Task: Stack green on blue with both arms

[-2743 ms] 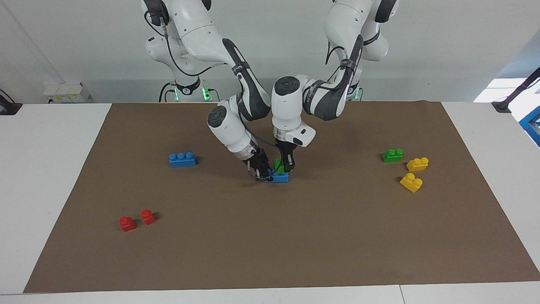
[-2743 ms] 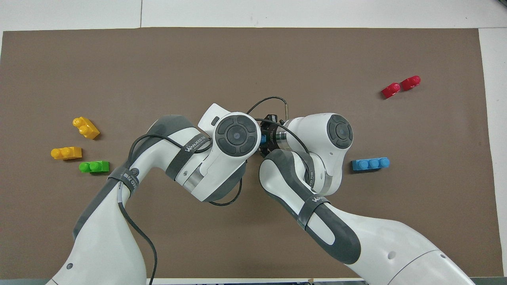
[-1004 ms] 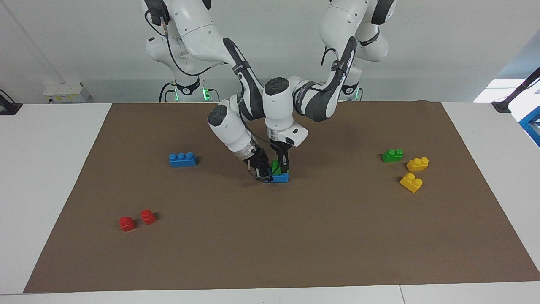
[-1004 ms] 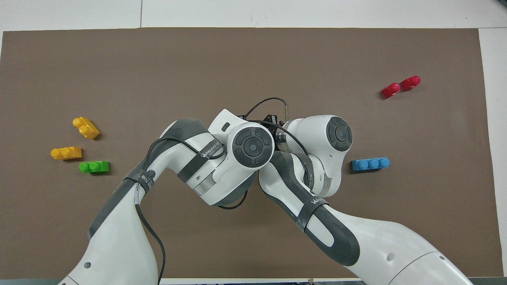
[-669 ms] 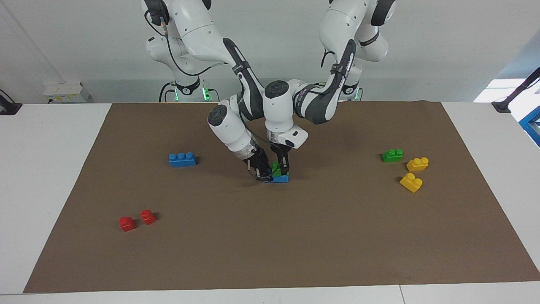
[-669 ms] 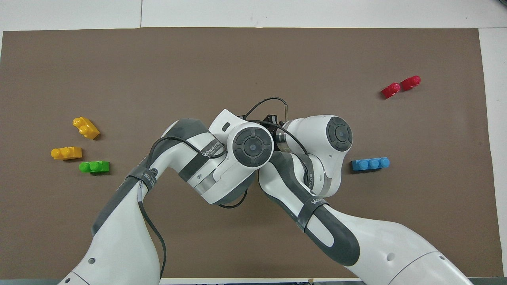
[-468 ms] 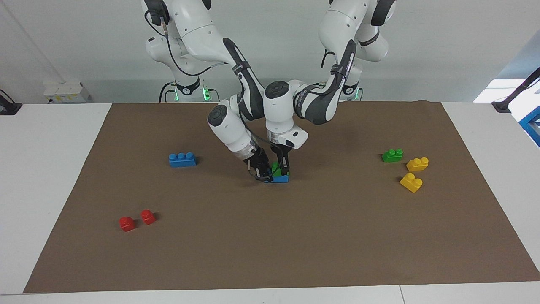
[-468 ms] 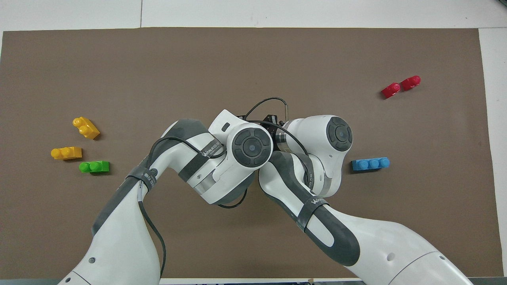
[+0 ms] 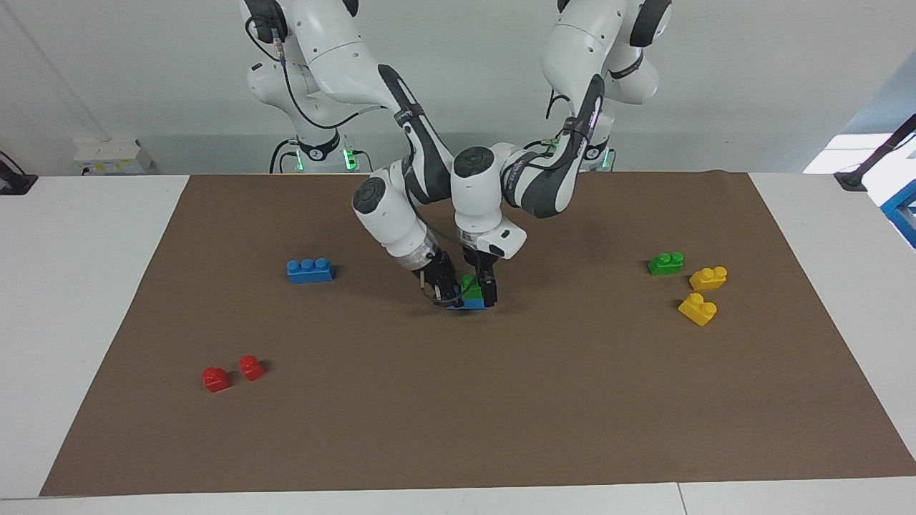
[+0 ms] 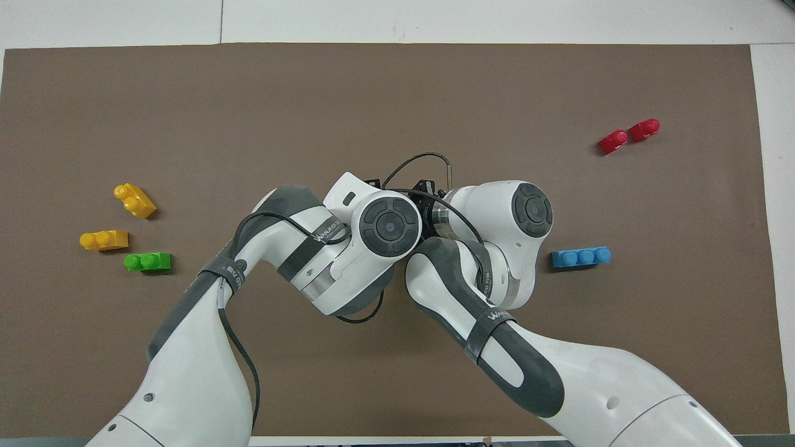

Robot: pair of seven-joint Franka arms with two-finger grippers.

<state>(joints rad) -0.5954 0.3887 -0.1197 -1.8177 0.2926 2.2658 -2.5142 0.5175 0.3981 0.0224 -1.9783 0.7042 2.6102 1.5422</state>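
In the facing view a green brick [image 9: 471, 288] sits on top of a blue brick [image 9: 474, 304] that lies on the brown mat [image 9: 458, 400] at mid-table. My left gripper [image 9: 481, 285] comes down from above and is letting go of the green brick. My right gripper [image 9: 445, 292] leans in from the right arm's end and is shut on the end of the blue brick. In the overhead view both wrists hide this pair. A second blue brick [image 9: 309, 270] lies toward the right arm's end and shows in the overhead view [image 10: 581, 256]. A second green brick [image 9: 665, 263] lies toward the left arm's end [image 10: 148, 261].
Two yellow bricks [image 9: 708, 277] [image 9: 697, 309] lie beside the loose green brick. Two red bricks [image 9: 215, 378] [image 9: 250, 367] lie farther from the robots toward the right arm's end. Both forearms cross low over the mat's middle.
My left gripper has opened, letting go of the green brick on top of the blue brick. The right gripper has stayed on the blue brick.
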